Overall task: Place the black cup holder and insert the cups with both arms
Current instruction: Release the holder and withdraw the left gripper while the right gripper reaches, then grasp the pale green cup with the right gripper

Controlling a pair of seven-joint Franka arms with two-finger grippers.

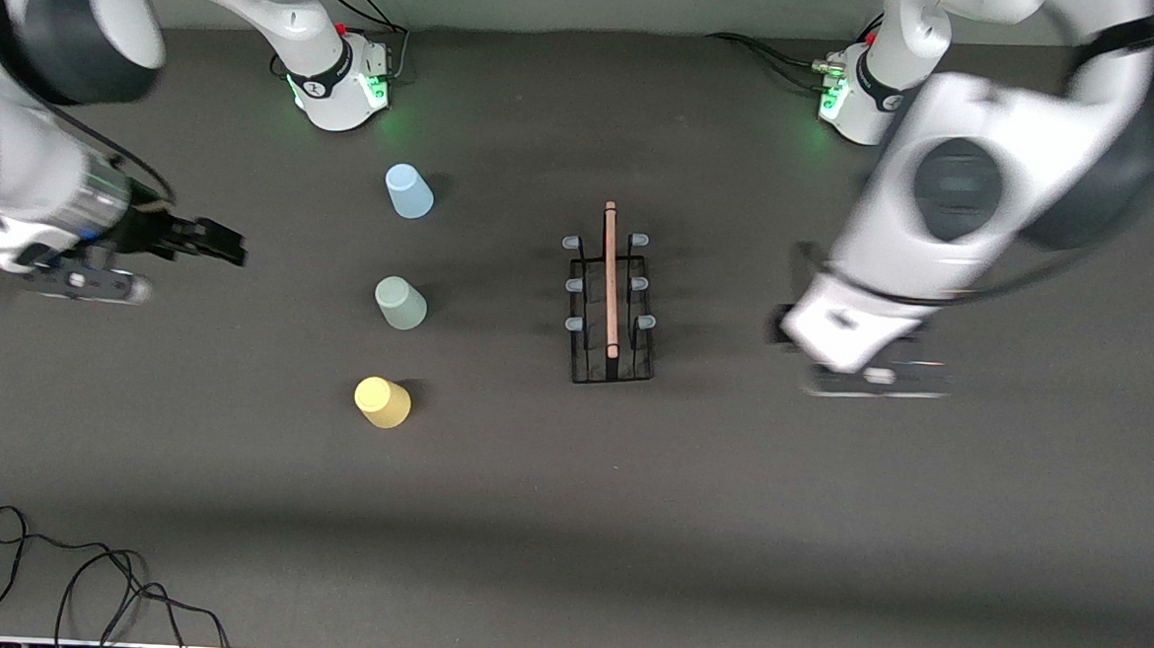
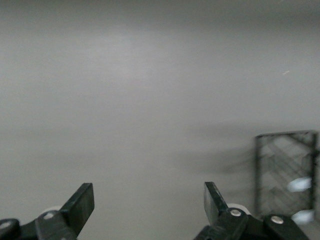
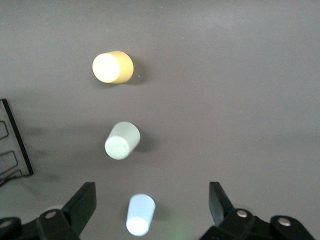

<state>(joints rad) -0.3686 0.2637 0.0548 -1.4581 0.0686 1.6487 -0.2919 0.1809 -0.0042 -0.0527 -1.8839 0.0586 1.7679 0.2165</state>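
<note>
The black cup holder point(image 1: 612, 311) with its wooden rod handle point(image 1: 609, 276) stands empty on the table's middle. Three cups stand in a row toward the right arm's end: light blue point(image 1: 408, 192), grey-green point(image 1: 400, 303) and, nearest the front camera, yellow point(image 1: 382, 402). My right gripper point(image 1: 221, 241) is open and empty, apart from the cups, at the right arm's end; its wrist view shows the blue cup point(image 3: 140, 215) between the open fingers, with the grey-green point(image 3: 121, 141) and yellow point(image 3: 112, 67) cups past it. My left gripper point(image 1: 789, 292) is open and empty beside the holder point(image 2: 285, 170).
A black cable point(image 1: 80, 575) lies looped at the table's edge nearest the front camera, at the right arm's end. The arm bases point(image 1: 338, 84) point(image 1: 850, 101) stand along the edge farthest from the front camera. A corner of the holder point(image 3: 12, 140) shows in the right wrist view.
</note>
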